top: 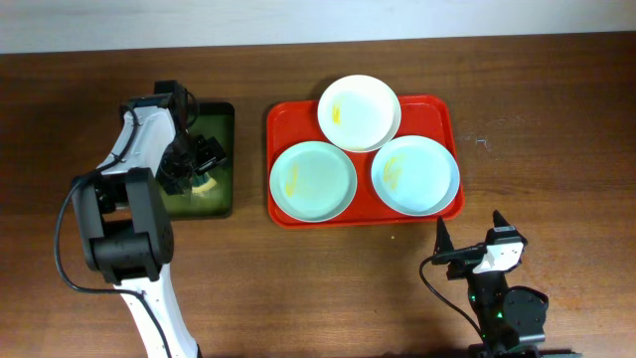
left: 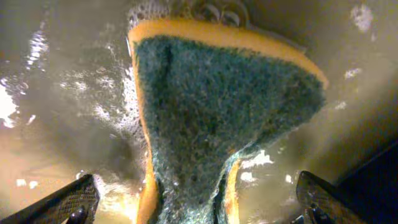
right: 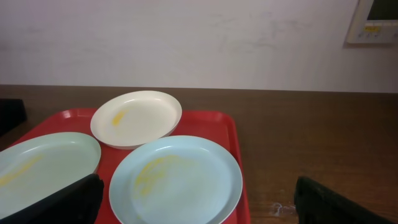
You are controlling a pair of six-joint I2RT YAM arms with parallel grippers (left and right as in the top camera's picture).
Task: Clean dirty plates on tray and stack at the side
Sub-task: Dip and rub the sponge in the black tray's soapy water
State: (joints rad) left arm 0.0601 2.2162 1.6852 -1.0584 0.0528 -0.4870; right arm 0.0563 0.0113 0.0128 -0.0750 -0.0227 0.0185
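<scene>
Hovering over the dark tray (top: 225, 119) of sudsy water, the left gripper (top: 204, 164) has its jaws spread wide either side of the sponge (left: 217, 112), not pinching it. The right gripper (top: 469, 227) sits open near the table's front edge. On the red tray (top: 286, 119) lie a cream plate (top: 359, 111), a mint plate (top: 313, 180) and a second mint plate (top: 415, 174), all smeared yellow.

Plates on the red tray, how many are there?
3. The cream-white plate sits at the tray's far edge; the left mint-blue plate and the right mint-blue plate lie in front. None looks hidden.
</scene>
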